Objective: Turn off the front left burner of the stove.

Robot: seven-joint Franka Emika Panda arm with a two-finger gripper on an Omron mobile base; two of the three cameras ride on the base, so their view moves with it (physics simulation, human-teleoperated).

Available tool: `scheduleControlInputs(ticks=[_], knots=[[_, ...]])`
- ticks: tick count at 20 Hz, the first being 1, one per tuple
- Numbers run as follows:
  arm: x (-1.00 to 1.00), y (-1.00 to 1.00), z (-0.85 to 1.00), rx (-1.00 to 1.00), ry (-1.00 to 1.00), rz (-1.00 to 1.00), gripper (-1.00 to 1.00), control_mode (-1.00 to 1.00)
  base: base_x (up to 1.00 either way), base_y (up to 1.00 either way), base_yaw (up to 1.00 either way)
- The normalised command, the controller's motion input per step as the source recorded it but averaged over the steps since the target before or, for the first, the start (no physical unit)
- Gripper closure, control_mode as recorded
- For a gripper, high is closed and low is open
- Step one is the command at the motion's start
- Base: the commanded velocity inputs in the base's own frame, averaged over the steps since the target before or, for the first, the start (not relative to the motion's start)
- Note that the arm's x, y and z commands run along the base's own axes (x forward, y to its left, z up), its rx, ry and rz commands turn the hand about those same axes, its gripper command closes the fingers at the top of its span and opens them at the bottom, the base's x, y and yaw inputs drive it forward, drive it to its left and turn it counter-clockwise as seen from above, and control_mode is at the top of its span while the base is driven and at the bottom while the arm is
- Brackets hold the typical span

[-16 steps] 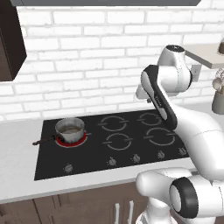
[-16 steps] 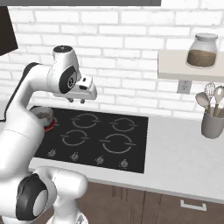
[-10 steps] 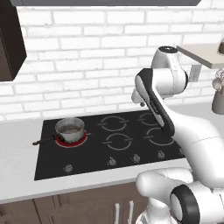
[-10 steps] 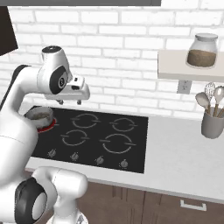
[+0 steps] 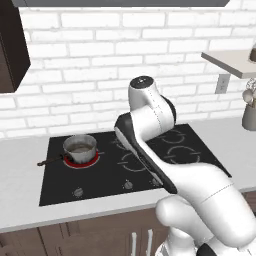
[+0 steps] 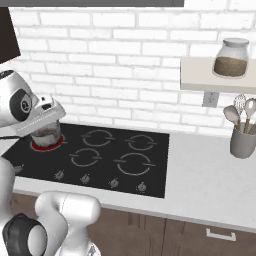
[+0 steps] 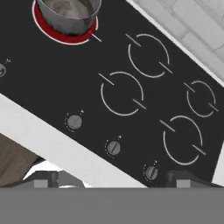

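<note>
One stove (image 6: pixel 150 165); one glowing front left burner (image 5: pixel 80 161); four grey ring zones; one saucepan (image 5: pixel 80 147); one jar (image 6: pixel 231 58); one utensil holder (image 6: pixel 242 142).

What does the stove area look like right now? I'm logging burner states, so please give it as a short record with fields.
stove: black glass cooktop set in a pale counter
front left burner: glowing red, still on
on that burner: small metal saucepan, handle pointing left
other zones: four grey ring zones, not glowing, e.g.
knobs: small grey round knobs along the front edge, e.g.
hand: open, above the cooktop, touching nothing
wall shelf: glass jar
counter right: grey utensil holder
</note>
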Motion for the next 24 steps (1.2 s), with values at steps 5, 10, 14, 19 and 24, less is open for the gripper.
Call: scheduleControlInputs(ticks=[5, 10, 14, 19, 24], knots=[[0.0, 1.0, -0.47, -0.12, 0.11, 0.53, -1.0, -1.0, 0.0, 0.0, 0.0], [0.0, 1.0, -0.48, -0.11, 0.17, 0.54, -1.0, -1.0, 0.0, 0.0, 0.0], [0.0, 1.0, -0.48, -0.13, 0.19, 0.54, -1.0, -1.0, 0.0, 0.0, 0.0], [-0.03, 1.0, -0.46, -0.2, 0.18, 0.54, -1.0, -1.0, 0.0, 0.0, 0.0], [0.0, 0.43, -0.41, -0.1, 0.12, 0.46, -1.0, -1.0, 0.0, 0.0, 0.0]])
